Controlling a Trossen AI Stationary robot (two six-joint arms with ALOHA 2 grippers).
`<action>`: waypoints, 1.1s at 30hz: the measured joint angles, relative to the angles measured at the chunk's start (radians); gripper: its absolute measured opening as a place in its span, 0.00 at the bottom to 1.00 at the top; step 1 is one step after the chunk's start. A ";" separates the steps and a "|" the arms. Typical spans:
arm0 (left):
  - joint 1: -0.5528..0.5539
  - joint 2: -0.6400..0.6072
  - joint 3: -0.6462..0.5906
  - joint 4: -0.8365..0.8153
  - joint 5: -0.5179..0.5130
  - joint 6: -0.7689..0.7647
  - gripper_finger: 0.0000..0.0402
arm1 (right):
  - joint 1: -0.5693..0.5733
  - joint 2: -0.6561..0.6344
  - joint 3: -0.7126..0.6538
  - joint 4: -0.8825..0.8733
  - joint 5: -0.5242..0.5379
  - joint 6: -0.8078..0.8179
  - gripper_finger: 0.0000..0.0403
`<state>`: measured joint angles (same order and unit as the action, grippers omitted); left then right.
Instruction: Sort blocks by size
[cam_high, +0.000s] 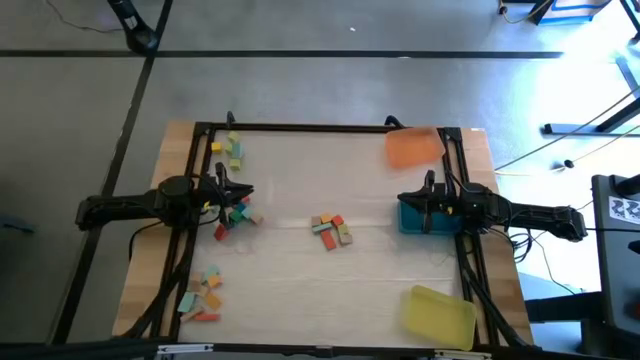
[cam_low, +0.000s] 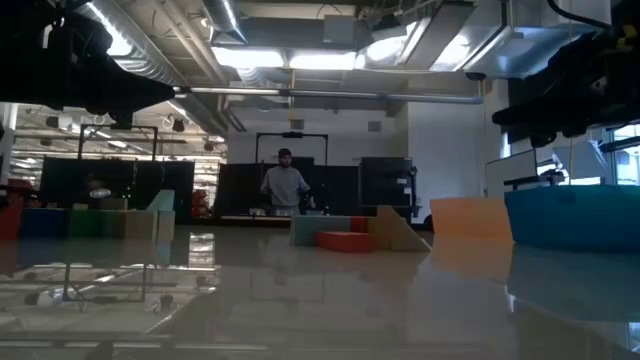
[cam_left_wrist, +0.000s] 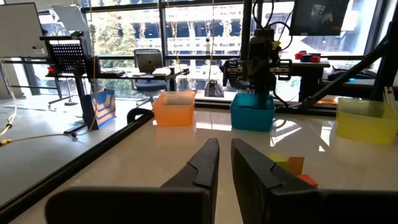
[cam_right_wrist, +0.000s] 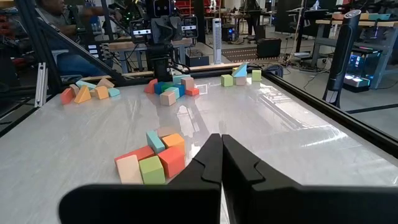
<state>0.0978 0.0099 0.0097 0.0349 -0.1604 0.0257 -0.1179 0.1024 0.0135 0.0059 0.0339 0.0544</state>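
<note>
Small wooden blocks lie on the table in several heaps: at the far left (cam_high: 232, 150), beside my left gripper (cam_high: 236, 214), in the middle (cam_high: 331, 230) and at the near left (cam_high: 203, 298). The middle heap also shows in the right wrist view (cam_right_wrist: 152, 163). My left gripper (cam_high: 246, 192) hovers over the table's left side, its fingers (cam_left_wrist: 225, 152) a narrow gap apart and empty. My right gripper (cam_high: 402, 200) hangs at the right by the blue tray, shut (cam_right_wrist: 221, 149) and empty.
Three trays stand along the table's right side: orange (cam_high: 413, 147) at the far end, blue (cam_high: 430, 218) under my right arm, and yellow (cam_high: 438, 315) at the near end. A dark frame (cam_high: 320, 127) borders the table. A person (cam_low: 285, 185) stands in the room beyond.
</note>
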 joint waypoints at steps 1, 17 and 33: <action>0.000 0.000 0.000 0.000 0.000 0.000 0.08 | 0.000 0.000 0.000 0.000 0.000 0.000 0.01; 0.000 0.000 0.000 0.000 0.000 0.000 0.08 | 0.000 0.000 0.000 0.000 0.000 0.000 0.01; 0.000 0.000 0.000 0.000 0.000 0.000 0.08 | 0.000 0.000 0.000 0.000 0.000 -0.070 0.01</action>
<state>0.0978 0.0101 0.0094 0.0349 -0.1604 0.0257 -0.1181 0.1024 0.0135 0.0059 0.0341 -0.0154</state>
